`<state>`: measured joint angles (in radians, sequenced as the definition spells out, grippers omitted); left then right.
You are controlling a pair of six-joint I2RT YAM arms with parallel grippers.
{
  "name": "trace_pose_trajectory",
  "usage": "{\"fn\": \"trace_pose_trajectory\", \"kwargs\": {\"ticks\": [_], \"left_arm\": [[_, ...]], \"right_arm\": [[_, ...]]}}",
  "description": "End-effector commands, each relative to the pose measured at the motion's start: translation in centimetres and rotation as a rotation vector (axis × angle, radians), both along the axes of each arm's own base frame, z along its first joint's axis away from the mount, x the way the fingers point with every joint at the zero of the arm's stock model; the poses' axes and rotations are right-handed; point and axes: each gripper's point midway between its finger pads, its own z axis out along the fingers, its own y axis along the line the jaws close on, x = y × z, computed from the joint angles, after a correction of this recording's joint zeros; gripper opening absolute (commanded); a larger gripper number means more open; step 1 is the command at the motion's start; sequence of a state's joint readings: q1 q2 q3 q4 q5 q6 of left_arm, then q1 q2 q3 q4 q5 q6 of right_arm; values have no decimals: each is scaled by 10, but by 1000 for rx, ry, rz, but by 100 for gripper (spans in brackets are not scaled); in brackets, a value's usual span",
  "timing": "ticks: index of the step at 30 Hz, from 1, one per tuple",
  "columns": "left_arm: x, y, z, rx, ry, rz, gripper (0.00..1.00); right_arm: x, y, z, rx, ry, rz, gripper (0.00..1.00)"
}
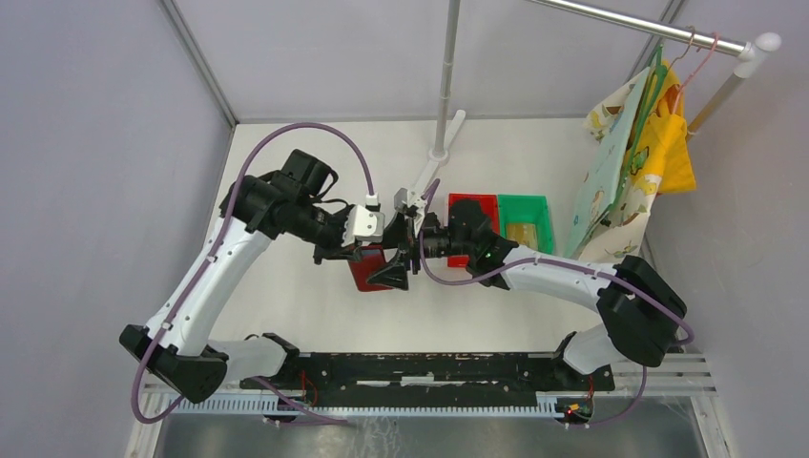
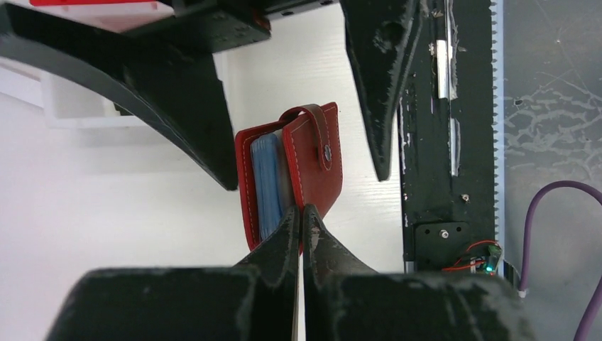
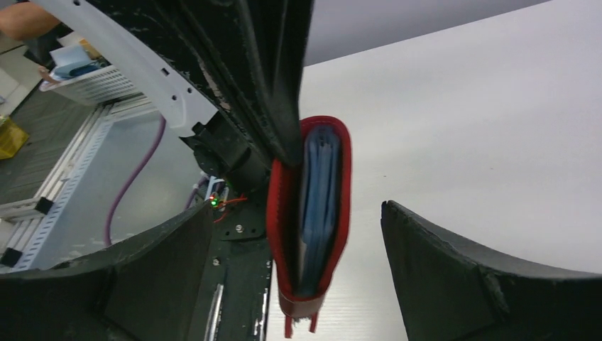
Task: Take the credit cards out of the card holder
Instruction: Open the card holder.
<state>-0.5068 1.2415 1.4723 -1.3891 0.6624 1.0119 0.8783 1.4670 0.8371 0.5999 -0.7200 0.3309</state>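
Observation:
The card holder (image 1: 363,273) is a red snap wallet hanging in the air over the table's middle. My left gripper (image 2: 302,213) is shut on the edge of its cover and holds it up. The snap tab (image 2: 323,135) is closed over the front. Grey-blue pockets (image 2: 268,181) show between the covers. No credit card can be told apart; they are hidden in the pockets. My right gripper (image 3: 297,207) is open, with one finger on each side of the card holder (image 3: 287,213) and not touching it. The right gripper's fingers (image 2: 177,106) show from the left wrist.
A red bin (image 1: 474,203) and a green bin (image 1: 526,221) stand right of the grippers. A white bin (image 2: 78,106) is near them. A thin pole (image 1: 445,86) rises behind. Cloths hang on a rail (image 1: 637,143) at the far right. A black rail (image 1: 429,367) runs along the near edge.

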Motion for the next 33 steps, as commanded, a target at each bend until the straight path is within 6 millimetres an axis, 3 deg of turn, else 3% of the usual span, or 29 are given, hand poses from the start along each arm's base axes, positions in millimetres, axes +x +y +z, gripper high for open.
{"fn": "trace_pose_trajectory", "kwargs": {"ticks": [1, 6, 9, 10, 11, 13, 14, 19, 23, 26, 28, 31, 33], "left_arm": [[0, -6, 28, -56, -68, 9, 2], [0, -8, 33, -72, -90, 12, 2], [3, -9, 38, -88, -116, 29, 6], [4, -9, 40, -98, -127, 39, 22], [5, -10, 42, -107, -136, 47, 49], [3, -12, 50, -145, -141, 65, 90], [3, -14, 55, -170, -140, 82, 98], [2, -22, 67, -263, -96, 176, 100], [-11, -32, 63, -318, 74, 237, 100], [-23, -43, 71, -385, 187, 236, 98], [-28, -47, 75, -413, 239, 224, 88], [-33, -49, 71, -411, 291, 221, 61], [-37, -50, 68, -412, 330, 219, 49]], "right_arm": [[-16, 9, 38, 102, -33, 113, 88], [-18, 8, 46, 121, -28, 117, 49], [-19, 6, 56, 143, -33, 110, 17], [-18, 5, 58, 148, -36, 101, 5], [-18, 4, 61, 153, -39, 96, 0], [-18, 0, 66, 162, -46, 89, 0], [-18, -3, 70, 172, -50, 86, 0], [-27, -25, 86, 208, -109, 62, 0], [-31, -42, 94, 220, -177, 4, 0], [-30, -49, 100, 211, -212, -29, 0], [-31, -51, 105, 212, -226, -30, 0], [-33, -51, 114, 226, -232, -23, 0], [-33, -50, 121, 238, -238, -27, 0]]}}
